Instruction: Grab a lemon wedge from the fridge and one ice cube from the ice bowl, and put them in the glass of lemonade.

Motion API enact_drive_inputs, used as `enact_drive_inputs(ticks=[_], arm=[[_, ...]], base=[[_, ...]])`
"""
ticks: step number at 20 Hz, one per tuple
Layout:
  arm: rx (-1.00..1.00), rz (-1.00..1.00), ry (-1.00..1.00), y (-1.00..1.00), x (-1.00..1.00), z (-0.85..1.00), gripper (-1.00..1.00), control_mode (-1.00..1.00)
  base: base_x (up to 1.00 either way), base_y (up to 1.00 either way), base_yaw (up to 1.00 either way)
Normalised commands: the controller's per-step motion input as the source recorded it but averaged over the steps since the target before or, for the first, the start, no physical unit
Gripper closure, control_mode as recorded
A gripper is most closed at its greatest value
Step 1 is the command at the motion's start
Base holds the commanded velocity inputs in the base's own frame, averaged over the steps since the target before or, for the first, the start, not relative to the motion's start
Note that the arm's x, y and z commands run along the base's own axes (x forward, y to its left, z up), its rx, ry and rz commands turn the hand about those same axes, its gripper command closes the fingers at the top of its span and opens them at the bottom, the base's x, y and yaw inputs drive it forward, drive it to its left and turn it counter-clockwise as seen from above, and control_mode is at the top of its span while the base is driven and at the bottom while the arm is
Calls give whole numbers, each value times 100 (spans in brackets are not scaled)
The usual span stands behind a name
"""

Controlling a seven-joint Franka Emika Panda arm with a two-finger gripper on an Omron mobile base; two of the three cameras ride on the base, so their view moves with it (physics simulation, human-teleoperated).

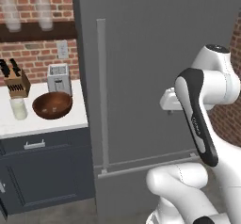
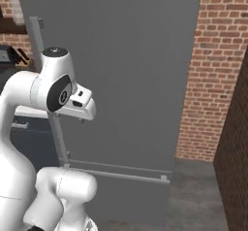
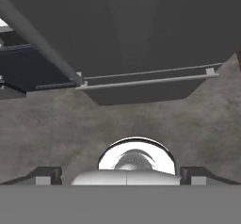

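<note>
The fridge (image 1: 155,77) is shut, so the lemon wedge must lie hidden inside; the first job is likely opening the door. The gripper (image 3: 127,173) hangs in front of the door, fingers (image 3: 44,175) spread wide and empty. Best to close squarely on the vertical bar handle (image 1: 100,91), then pull outward steadily. The ice bowl (image 1: 52,105) and glass of lemonade (image 1: 19,108) wait on the tabletop (image 1: 47,123).

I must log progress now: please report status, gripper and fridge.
Gripper open, empty, facing floor. Fridge shut, handle untouched. Ice bowl and lemonade glass on counter.
</note>
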Motion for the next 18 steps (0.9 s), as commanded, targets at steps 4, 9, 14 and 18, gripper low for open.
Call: enact_drive_inputs(ticks=[4, 9, 14, 18], arm=[[0, 0, 0, 0, 0, 0, -100, 100], [0, 0, 0, 0, 0, 0, -100, 100], [0, 0, 0, 0, 0, 0, -100, 100], [0, 0, 0, 0, 0, 0, -100, 100]], base=[[-28, 100, -9], [-20, 43, -1], [0, 26, 0], [0, 20, 0]])
